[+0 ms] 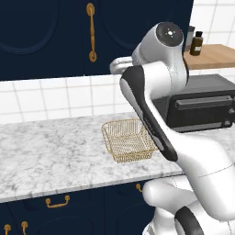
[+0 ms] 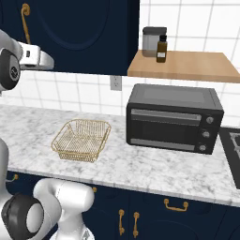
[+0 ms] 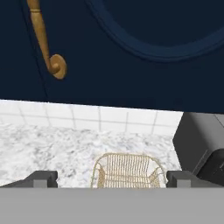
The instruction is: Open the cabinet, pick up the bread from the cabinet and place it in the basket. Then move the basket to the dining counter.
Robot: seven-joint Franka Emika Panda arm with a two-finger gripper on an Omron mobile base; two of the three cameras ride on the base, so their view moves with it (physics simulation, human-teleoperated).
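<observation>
The dark navy cabinet point(image 1: 46, 36) point(image 2: 79, 28) point(image 3: 131, 65) hangs above the worktop with its doors shut. Its brass handle point(image 1: 92, 32) point(image 2: 26, 21) point(image 3: 46, 39) runs vertically down the door edge. My gripper point(image 3: 113, 179) is raised in front of the door, to the right of the handle and apart from it. It is open, its two fingertips point(image 3: 41, 178) wide apart with nothing between them. The gold wire basket point(image 1: 120, 123) point(image 2: 89, 121) point(image 3: 127, 155) stands empty on the marble below. The bread and the dining counter are out of view.
A black toaster oven point(image 1: 202, 103) point(image 2: 173, 117) stands right of the basket. Above it a wooden shelf point(image 2: 183, 65) carries a brown bottle point(image 2: 161, 49) and a grey canister point(image 2: 153, 40). Navy drawers with brass pulls point(image 1: 57, 202) run under the marble worktop point(image 1: 50, 151).
</observation>
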